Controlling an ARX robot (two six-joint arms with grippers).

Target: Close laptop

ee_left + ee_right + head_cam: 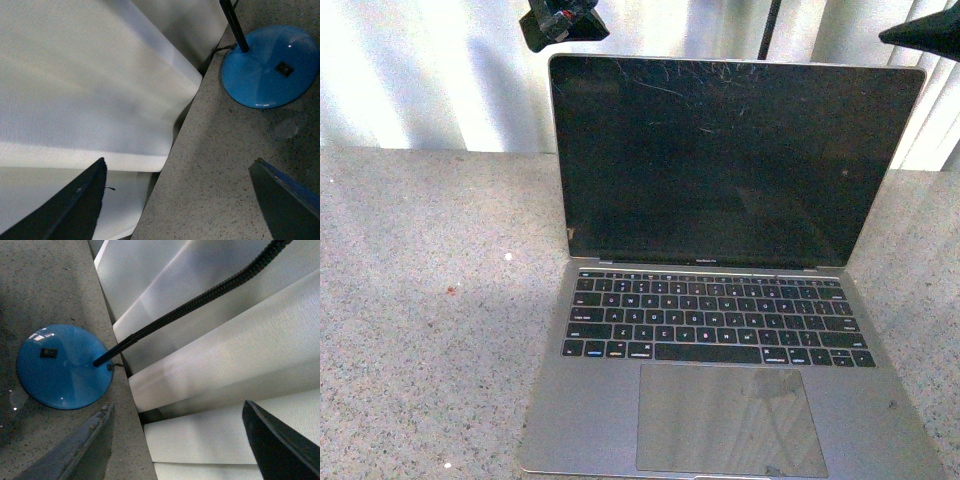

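The laptop (720, 300) stands open in the middle of the speckled table (430, 330) in the front view, with its scratched black screen (730, 160) upright and its black keys and large trackpad (730, 420) facing me. My left gripper (563, 22) hangs above and behind the lid's top left corner. My right gripper (925, 35) is above the lid's top right corner. Both are open and empty. In the left wrist view the gripper (180, 162) is over the table's back edge. In the right wrist view the gripper (177, 407) is over the curtain. The laptop is in neither wrist view.
A blue round lamp base (270, 67) with a black gooseneck stem (200, 297) stands on the table behind the laptop; its stem (770, 28) rises above the lid. A white pleated curtain (420, 70) hangs behind the table's back edge.
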